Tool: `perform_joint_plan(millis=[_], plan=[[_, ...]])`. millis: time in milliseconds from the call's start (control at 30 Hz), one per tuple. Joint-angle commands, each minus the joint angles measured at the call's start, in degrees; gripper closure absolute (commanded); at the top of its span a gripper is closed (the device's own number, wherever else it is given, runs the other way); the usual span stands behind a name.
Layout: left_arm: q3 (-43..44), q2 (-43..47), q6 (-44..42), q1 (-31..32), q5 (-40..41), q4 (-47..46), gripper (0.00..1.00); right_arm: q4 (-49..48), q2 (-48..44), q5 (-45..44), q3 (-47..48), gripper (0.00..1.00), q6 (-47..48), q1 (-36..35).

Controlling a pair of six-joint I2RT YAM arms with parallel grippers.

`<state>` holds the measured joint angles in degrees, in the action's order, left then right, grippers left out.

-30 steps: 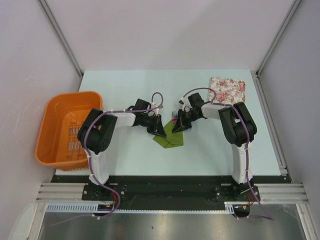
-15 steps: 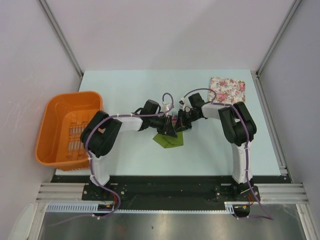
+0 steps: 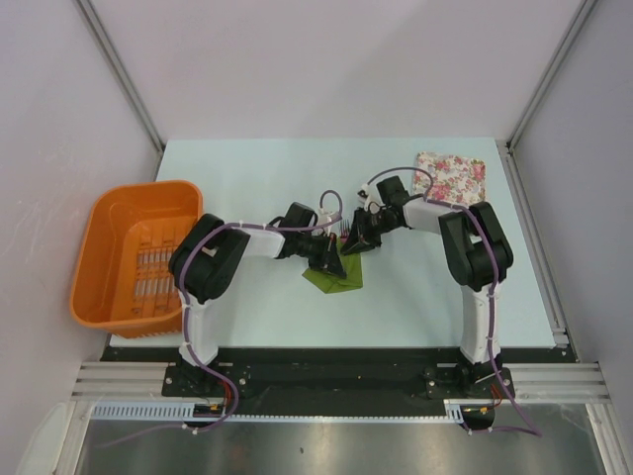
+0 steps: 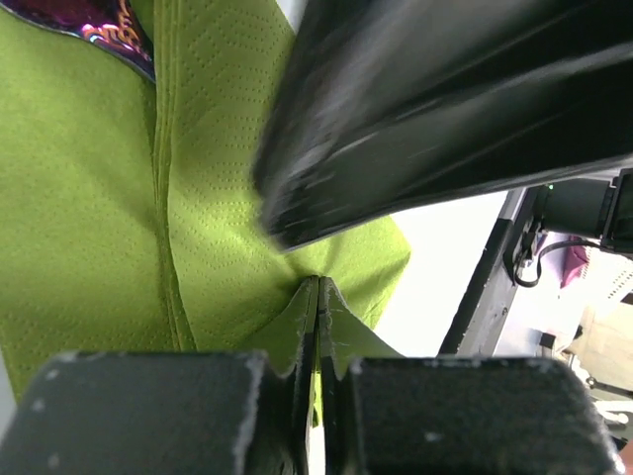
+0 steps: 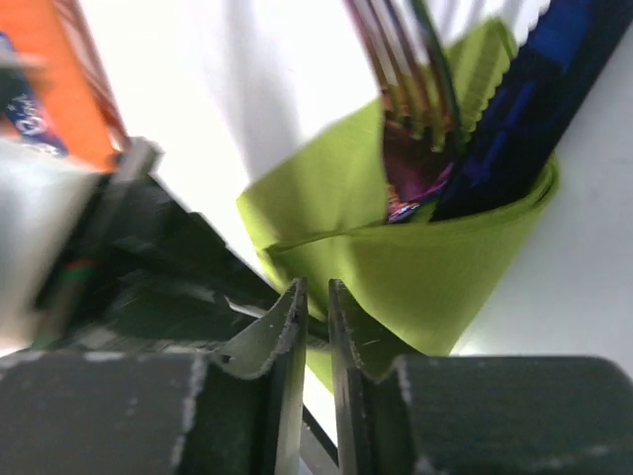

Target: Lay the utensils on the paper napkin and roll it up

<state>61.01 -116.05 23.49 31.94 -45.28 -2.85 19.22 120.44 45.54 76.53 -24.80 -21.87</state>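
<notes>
Over the paper napkin (image 3: 336, 281) edge, left hand (image 3: 330, 260) crowds right hand (image 3: 354, 243).

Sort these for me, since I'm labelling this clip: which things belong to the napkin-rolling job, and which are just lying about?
Part of the job:
- green paper napkin, partly folded
- utensils tucked inside it, a fork among them

Just lying about:
- orange basket, at the left
- floral pad, far right corner

Two white arms (image 3: 195, 309) with black joints (image 3: 201, 267), purple cables (image 3: 241, 227).
</notes>
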Motion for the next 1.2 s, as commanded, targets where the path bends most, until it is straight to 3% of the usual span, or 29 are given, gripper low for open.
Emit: perform_joint_plan(millis=[0,600,800,967,1167], plan=[[-0.4,-3.3,-3.2,-0.4,5.1,3.9,0.98,1.0,-7.5,-0.4,2.9,0.79,0.3,2.1],[0.5,-3.0,-4.3,-0.8,5.2,4.5,0.99,3.3,-2.1,-9.8,2.6,0.89,6.2,-2.6],[-0.1,-0.5,-4.9,-0.9,5.0,4.3,0.94,2.9,2.1,-10.7,2.1,0.92,8.5,-4.1],[-1.4,5.1,-3.8,-0.7,2.5,1.4,0.84,3.2,3.4,-11.8,0.9,0.93,10.2,-4.1],[-0.4,7.0,-3.6,0.7,3.0,1.4,0.80,3.3,3.7,-11.8,0.5,0.94,9.8,-3.8]])
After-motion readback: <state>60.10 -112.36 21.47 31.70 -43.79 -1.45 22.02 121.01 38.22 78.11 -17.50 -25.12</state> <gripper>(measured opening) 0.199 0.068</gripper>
